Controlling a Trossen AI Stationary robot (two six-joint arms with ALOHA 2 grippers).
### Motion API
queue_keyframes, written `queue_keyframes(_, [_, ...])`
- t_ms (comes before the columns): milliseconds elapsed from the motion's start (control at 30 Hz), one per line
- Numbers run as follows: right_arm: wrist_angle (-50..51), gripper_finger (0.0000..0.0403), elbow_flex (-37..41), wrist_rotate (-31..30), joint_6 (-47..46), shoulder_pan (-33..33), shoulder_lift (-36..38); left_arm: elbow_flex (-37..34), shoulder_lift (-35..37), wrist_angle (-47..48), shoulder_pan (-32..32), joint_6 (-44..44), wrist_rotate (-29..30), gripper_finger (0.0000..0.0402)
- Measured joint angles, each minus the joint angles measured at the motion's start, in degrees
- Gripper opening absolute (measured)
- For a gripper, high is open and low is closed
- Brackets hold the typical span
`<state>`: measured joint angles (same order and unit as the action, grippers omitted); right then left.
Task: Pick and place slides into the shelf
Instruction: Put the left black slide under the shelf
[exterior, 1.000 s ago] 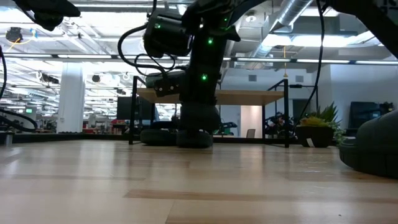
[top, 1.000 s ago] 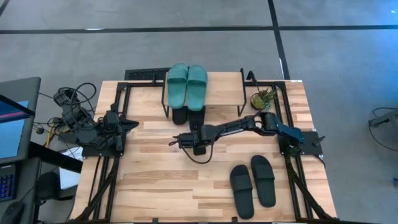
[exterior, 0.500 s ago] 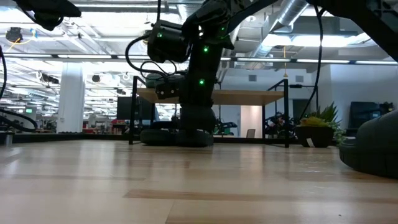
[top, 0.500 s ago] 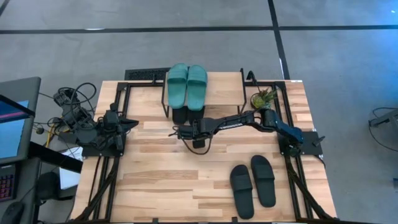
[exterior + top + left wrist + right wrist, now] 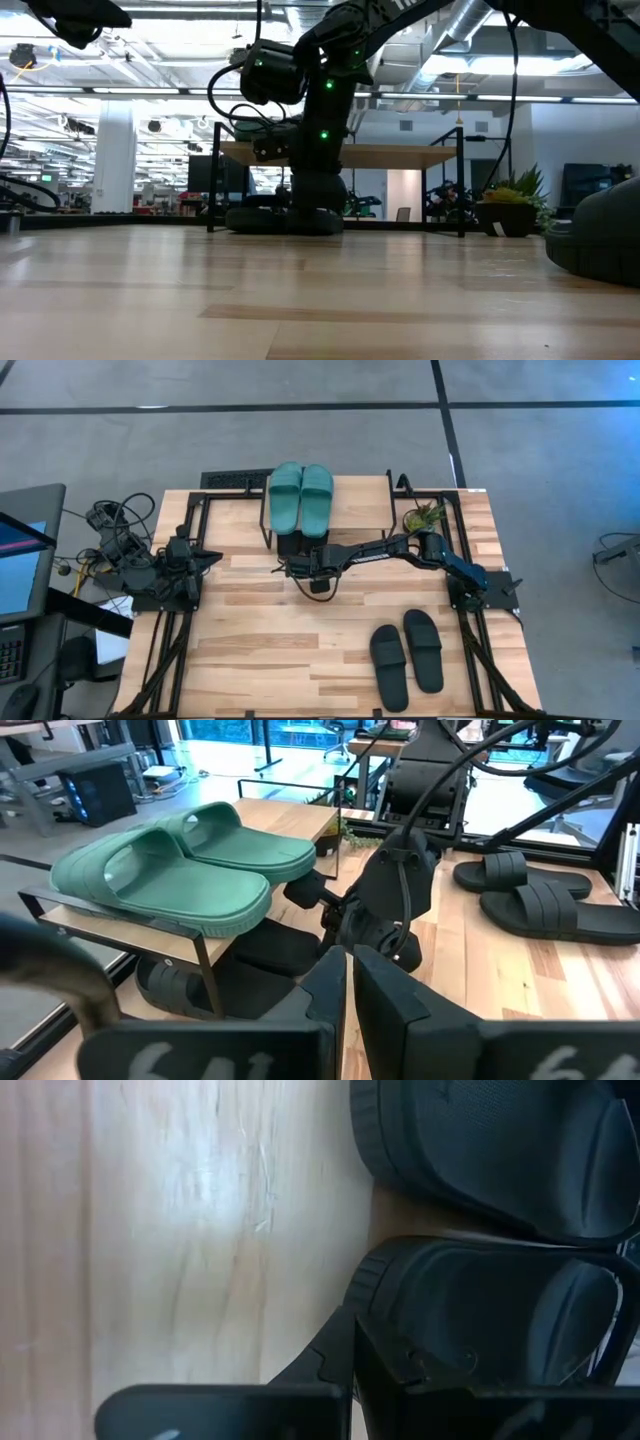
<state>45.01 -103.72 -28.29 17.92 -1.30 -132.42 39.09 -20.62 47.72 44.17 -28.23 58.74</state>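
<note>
A teal pair of slides [image 5: 300,495] lies on the top board of the shelf [image 5: 355,500]. Two black slides [image 5: 290,545] lie flat on the table below it, heels sticking out toward the near edge [image 5: 480,1150]. My right gripper [image 5: 297,568] reaches across to those heels, its fingers shut [image 5: 352,1330]. A second black pair [image 5: 408,653] lies on the table near the right front. My left gripper [image 5: 215,558] waits at the table's left edge, shut [image 5: 348,980]. My right gripper comes low from the table's right side, pointing toward the shelf. Its shut fingertips [image 5: 340,1345] lie at the heel rim [image 5: 368,1275] of one black slide under the shelf. That slide lies flat on the table. Whether the fingers press on it or only hover, I cannot tell.
A small potted plant [image 5: 425,518] stands right of the shelf by the right arm's elbow. Thin black shelf legs [image 5: 205,970] flank the slides underneath. Bare tabletop [image 5: 250,650] stretches across the near left. A monitor [image 5: 20,565] and cables sit off the table's left.
My right gripper has moved toward the far edge, closing in on the shelf and the heels of the black slides beneath it, and its arm has stretched out straighter. Its fingers have stayed as they were.
</note>
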Motion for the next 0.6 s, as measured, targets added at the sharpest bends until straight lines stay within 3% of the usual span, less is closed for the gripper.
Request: queue_keyframes(600, [-0.1,0.0000,0.0,1.0,-1.5,3.7,0.0,0.0,0.0,0.0,0.0,-1.2,0.2,0.0013])
